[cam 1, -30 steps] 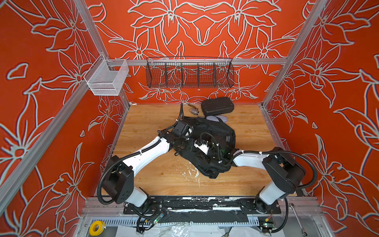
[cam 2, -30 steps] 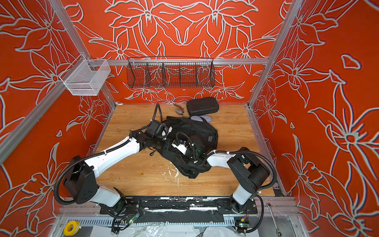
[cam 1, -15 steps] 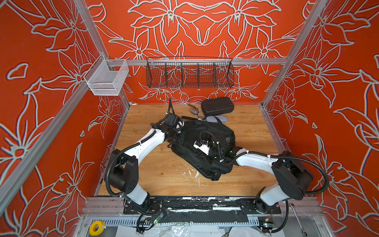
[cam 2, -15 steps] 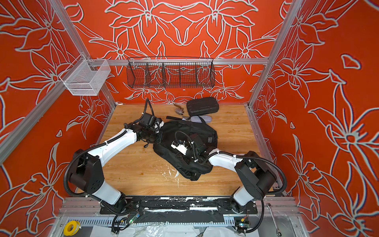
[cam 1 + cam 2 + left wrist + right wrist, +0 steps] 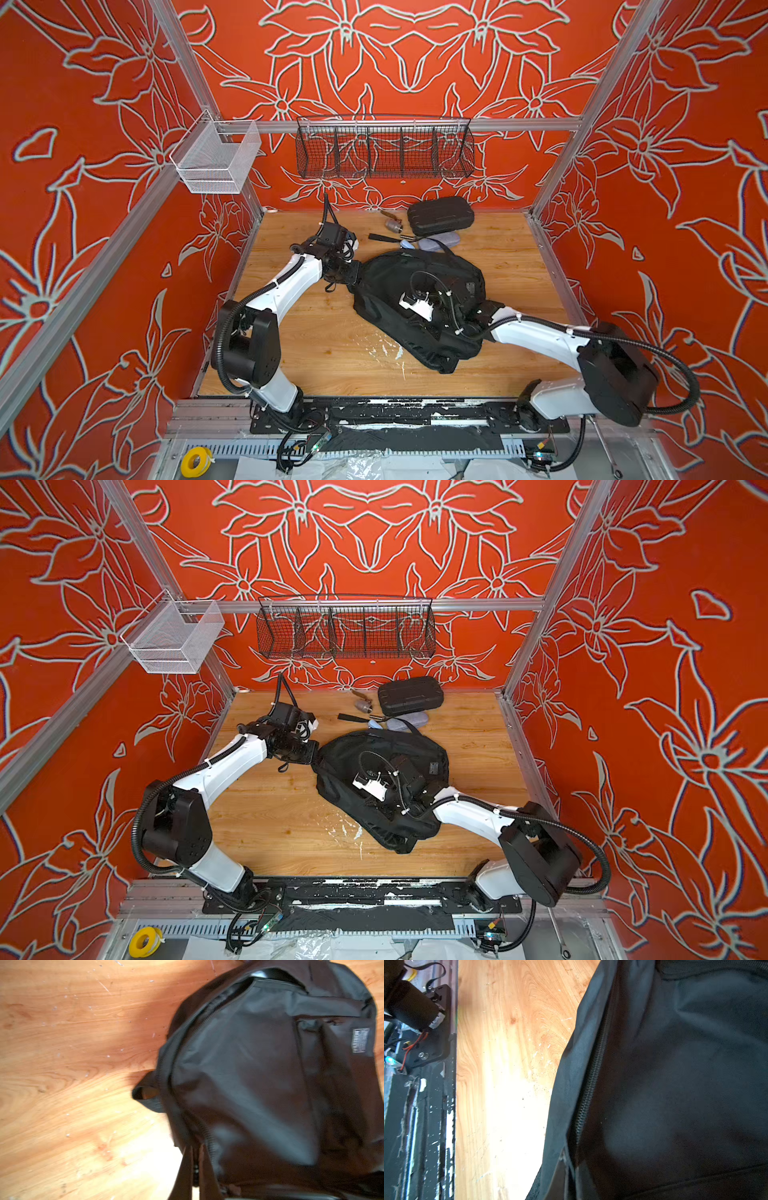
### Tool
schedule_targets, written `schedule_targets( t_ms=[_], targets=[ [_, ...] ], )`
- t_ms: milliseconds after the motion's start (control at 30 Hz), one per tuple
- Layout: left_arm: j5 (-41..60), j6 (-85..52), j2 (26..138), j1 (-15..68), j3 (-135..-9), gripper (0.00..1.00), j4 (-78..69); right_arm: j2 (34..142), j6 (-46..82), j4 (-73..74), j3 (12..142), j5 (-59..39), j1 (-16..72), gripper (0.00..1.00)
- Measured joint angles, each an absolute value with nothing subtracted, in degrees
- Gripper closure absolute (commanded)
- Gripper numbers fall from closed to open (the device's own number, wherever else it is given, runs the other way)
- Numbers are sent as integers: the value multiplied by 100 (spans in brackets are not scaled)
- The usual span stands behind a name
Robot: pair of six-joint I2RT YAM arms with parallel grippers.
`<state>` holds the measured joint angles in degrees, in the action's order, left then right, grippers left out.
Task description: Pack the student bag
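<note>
Black fabric lies a little right of centre on your wooden table (image 5: 299,345). It is the student bag (image 5: 386,282), flat, with its long axis on a diagonal from far-left to near-right in both top views. Its label patch (image 5: 470,288) sits by the right edge. In the left wrist view the handle loop (image 5: 145,1095) juts from the curved zipper side, opposite that patch.

Your left gripper (image 5: 354,276) is clenched at the bag's far-left end, probably on its rim, though blur hides what it pinches. Your right gripper (image 5: 415,309) is also clenched and rests on top of the bag. Its fingertips are hidden, so I cannot tell whether it grips cloth.

The ribbed case (image 5: 440,215) lies beyond the bag's far side, apart from it.
</note>
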<state>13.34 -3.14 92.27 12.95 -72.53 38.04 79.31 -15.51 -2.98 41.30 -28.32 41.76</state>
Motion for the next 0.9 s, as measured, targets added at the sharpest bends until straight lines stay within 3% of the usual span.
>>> schedule_targets(
  t_ms=[133, 233, 400, 733, 900],
  targets=[
    [1549, -237, 9096, 1275, -7207, 100, 3723, 7852, -1656, -530, 4110, -2877, 4185, 60],
    [1566, -250, 8750, 1441, -6960, 100, 3518, 7885, -1632, -615, 4139, -2862, 4228, 52],
    [1579, -395, 8187, 1946, -6602, 100, 3371, 8248, -1280, -276, 4556, -2609, 4541, 48],
    [1509, -541, 8068, 1962, -6501, 100, 3291, 9417, -733, 1146, 5284, -1846, 4987, 49],
    [1479, -541, 8073, 1962, -6504, 100, 3299, 9911, -416, 1955, 5288, -1865, 5000, 58]
  ],
)
